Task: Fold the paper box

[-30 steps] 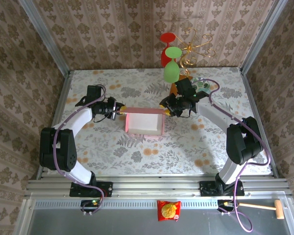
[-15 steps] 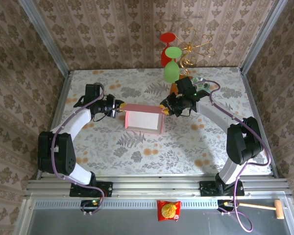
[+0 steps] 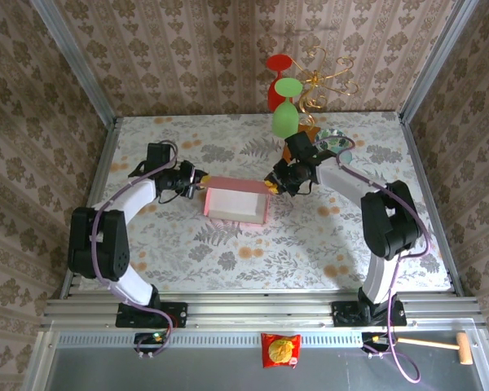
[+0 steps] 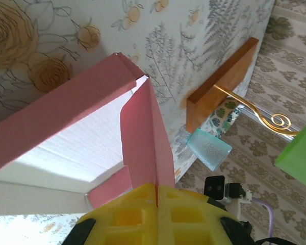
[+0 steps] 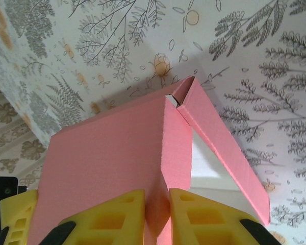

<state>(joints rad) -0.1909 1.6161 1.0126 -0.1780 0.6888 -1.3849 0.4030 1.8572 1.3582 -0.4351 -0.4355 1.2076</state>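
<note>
A table [image 3: 228, 252] with a flowery cloth is sitting inside walls covered in patterned paper. The paper box [image 3: 238, 199] is lying near the middle of the table, between the two arms. Its pink walls are standing up, and its pale inside is facing up toward the top camera.

The left gripper [image 3: 200, 185] is reaching in from the left and pinching the box at its far left corner. In the left wrist view, the left fingers [image 4: 127, 217] are squeezing almost together. Only a thin pink wall is sitting between them.

The right gripper [image 3: 271, 186] is reaching in from the right and closing around the box at its far right corner. In the right wrist view, the right fingers [image 5: 117, 214] are still apart on both sides of a pink wall. The gap between them is wider than the cardboard.

Behind the box, a brown wooden block [image 4: 222, 87] is standing near the far edge, with a curly gold wire [image 4: 255, 109] coming out of it. A green cup shape [image 3: 285, 120] and a red cup shape [image 3: 279, 69] are hanging above it.

A snack bag [image 3: 281, 350] and a small wooden hammer [image 3: 444, 344] are lying on the near ledge.
</note>
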